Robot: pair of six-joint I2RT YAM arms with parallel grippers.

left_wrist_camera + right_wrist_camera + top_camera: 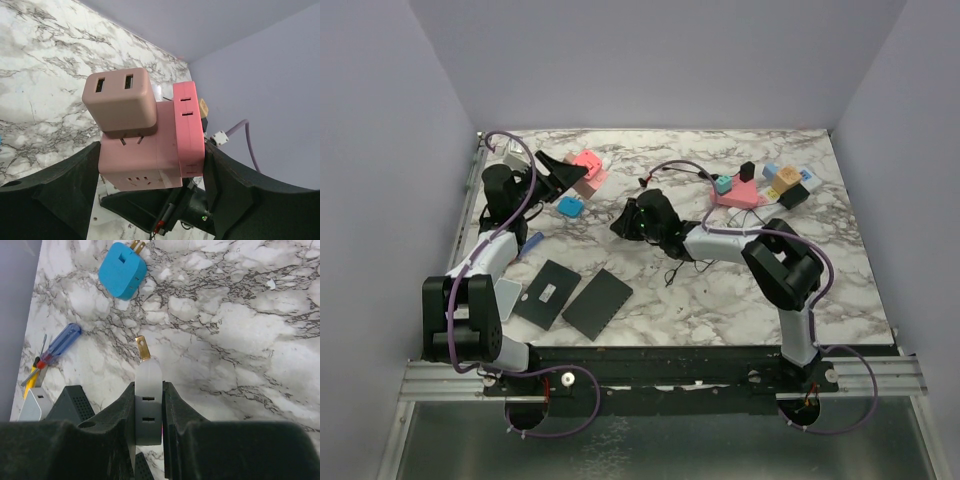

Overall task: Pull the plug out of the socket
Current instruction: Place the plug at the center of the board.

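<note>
Two grips show. The left gripper (152,157) has its jaws wide, clamped on the sides of the pink cube socket (137,165), which is at eleven o'clock of the marble table (720,290). A dusty-pink USB charger (120,102) is plugged into its upper face. The right gripper (149,402) is closed on a flat grey plug (148,377), whose bare brass prong (143,347) points to nine o'clock, well apart from the socket. That plug looks pulled free, so I judge only the charger is left to pull, if it counts.
</note>
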